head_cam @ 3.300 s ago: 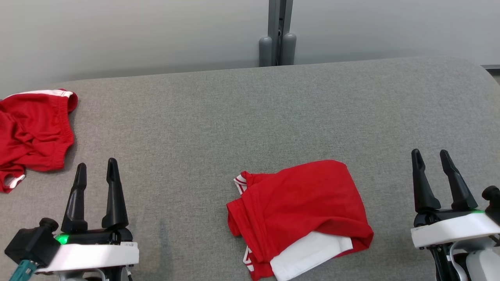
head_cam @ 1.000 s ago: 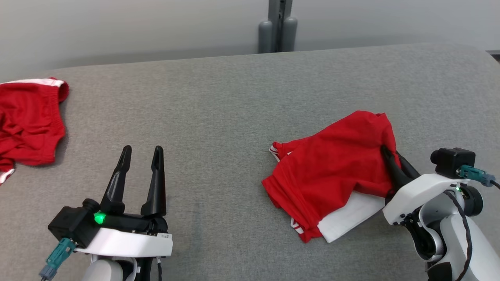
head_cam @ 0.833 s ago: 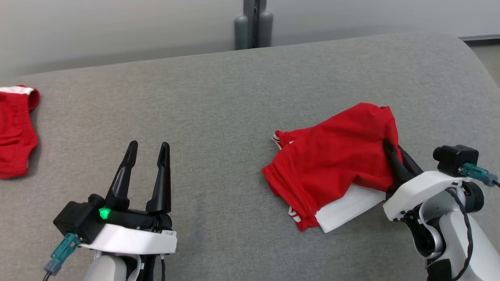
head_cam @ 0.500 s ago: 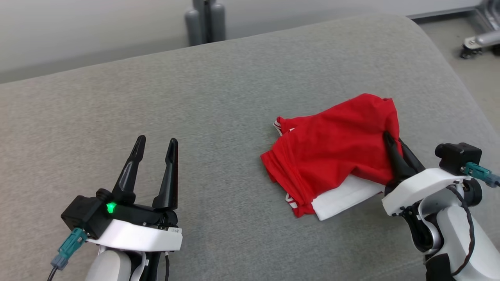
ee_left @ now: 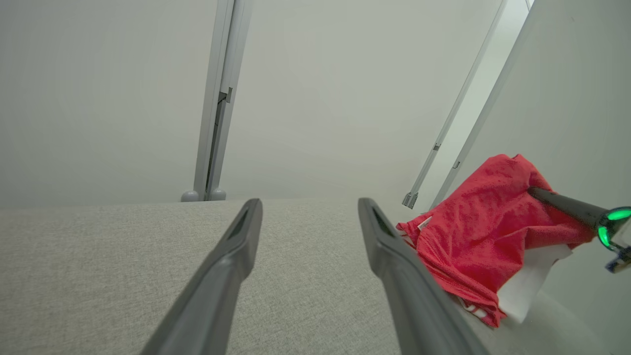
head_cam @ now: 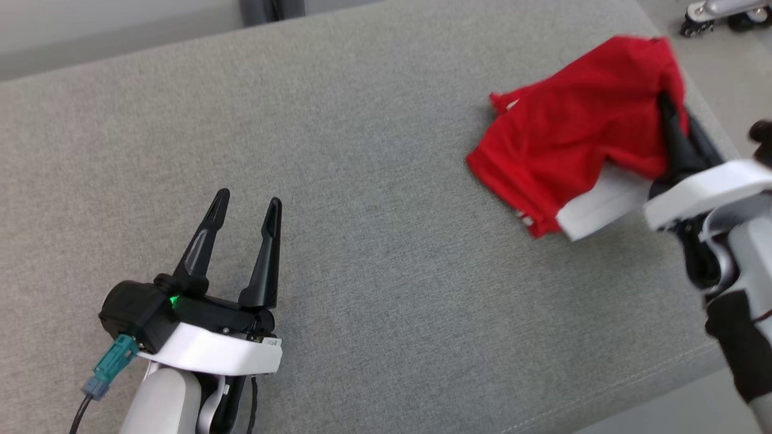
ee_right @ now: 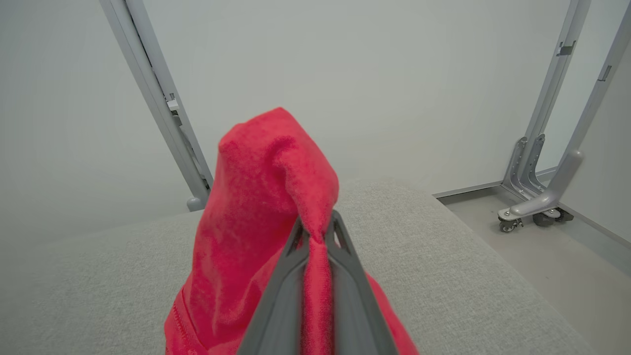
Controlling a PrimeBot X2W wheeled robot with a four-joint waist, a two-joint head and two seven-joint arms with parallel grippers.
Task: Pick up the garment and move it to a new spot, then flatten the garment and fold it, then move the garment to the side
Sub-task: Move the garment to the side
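Observation:
The garment (head_cam: 567, 138) is red with a white part along its lower edge, bunched near the far right corner of the grey padded table (head_cam: 374, 181). My right gripper (head_cam: 668, 105) is shut on a fold at its right side, and the fabric peaks above the fingers in the right wrist view, where the gripper (ee_right: 315, 230) pinches the garment (ee_right: 251, 207). The rest of the cloth droops to the table. My left gripper (head_cam: 248, 202) stands open and empty over the near left of the table. In the left wrist view that gripper (ee_left: 309, 204) has the garment (ee_left: 473, 231) off to its right.
The table's rounded right edge (head_cam: 711, 120) runs just beside the garment, with floor beyond it. A wheeled grey frame foot (ee_right: 537, 209) stands on that floor. A grey post (ee_left: 217, 123) rises behind the table against the pale wall.
The head camera has swung, shifting the whole picture. My right gripper, now shut on the garment, has carried it toward the table's far right edge. The left gripper stays open.

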